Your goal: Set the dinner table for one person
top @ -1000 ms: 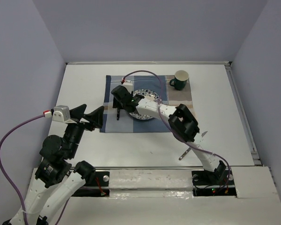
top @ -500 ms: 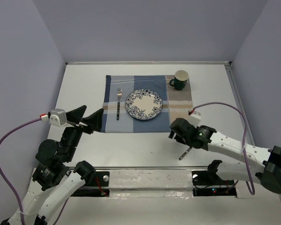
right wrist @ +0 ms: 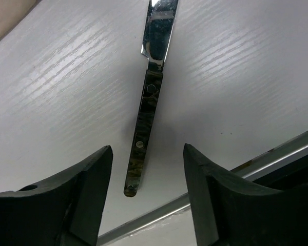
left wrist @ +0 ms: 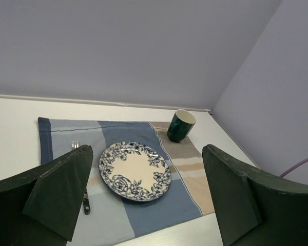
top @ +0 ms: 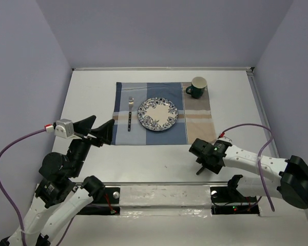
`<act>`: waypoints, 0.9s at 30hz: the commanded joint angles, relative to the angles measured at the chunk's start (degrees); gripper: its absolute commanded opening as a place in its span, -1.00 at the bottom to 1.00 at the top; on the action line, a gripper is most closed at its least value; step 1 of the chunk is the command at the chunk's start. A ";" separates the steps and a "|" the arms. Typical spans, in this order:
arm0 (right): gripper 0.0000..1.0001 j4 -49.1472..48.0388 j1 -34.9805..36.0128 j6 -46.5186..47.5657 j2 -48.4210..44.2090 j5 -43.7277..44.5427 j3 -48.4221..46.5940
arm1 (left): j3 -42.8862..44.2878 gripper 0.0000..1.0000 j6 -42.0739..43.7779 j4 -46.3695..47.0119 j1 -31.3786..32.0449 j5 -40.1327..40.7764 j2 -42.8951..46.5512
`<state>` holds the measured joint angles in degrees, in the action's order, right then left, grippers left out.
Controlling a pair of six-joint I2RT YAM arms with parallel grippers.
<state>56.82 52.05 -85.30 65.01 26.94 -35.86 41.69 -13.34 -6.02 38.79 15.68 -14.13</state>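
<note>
The white dinner table [top: 92, 92] holds a blue-and-tan plaid cloth [top: 164, 134]. On the cloth lie a blue-patterned plate [top: 157, 114], a fork [top: 130, 111] left of it, and a green mug [top: 197, 87] at the back right. A knife [right wrist: 146, 120] with a dark handle lies on the bare table near the front edge, also seen from above [top: 200, 169]. My right gripper [right wrist: 149, 179] is open, low over the knife handle, one finger on each side. My left gripper [left wrist: 143, 200] is open and empty, raised left of the cloth.
A metal rail [right wrist: 205, 200] runs along the table's front edge just in front of the knife handle. Purple cables loop from both arms. Grey walls close in the table at the back and both sides.
My right arm swung away from the fork beside the plate to the front right. Its gripper came down over the knife. The fork now lies on the cloth. The left arm barely moved.
</note>
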 commanded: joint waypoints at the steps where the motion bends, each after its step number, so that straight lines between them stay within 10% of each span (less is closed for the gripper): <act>1: 0.15 -1.79 -1.34 -2.16 2.39 1.01 -0.88 | 0.76 0.98 0.86 2.15 0.68 1.02 -0.19; 14: -0.35 -8.13 -3.62 -0.84 7.76 1.36 0.09 | 0.50 0.98 1.57 2.42 0.85 2.77 -0.19; 20: -1.00 -6.64 -4.15 -3.46 5.57 1.80 1.40 | 0.41 0.98 1.74 2.51 0.59 3.30 -0.46; 27: -1.00 6.27 -4.15 -1.02 -2.35 9.34 -7.10 | 0.23 0.98 1.74 2.77 0.33 2.69 -1.51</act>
<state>54.26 48.34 -86.87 66.06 27.70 -35.42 41.69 -12.60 -5.98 39.38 18.02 -14.17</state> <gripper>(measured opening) 0.169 0.989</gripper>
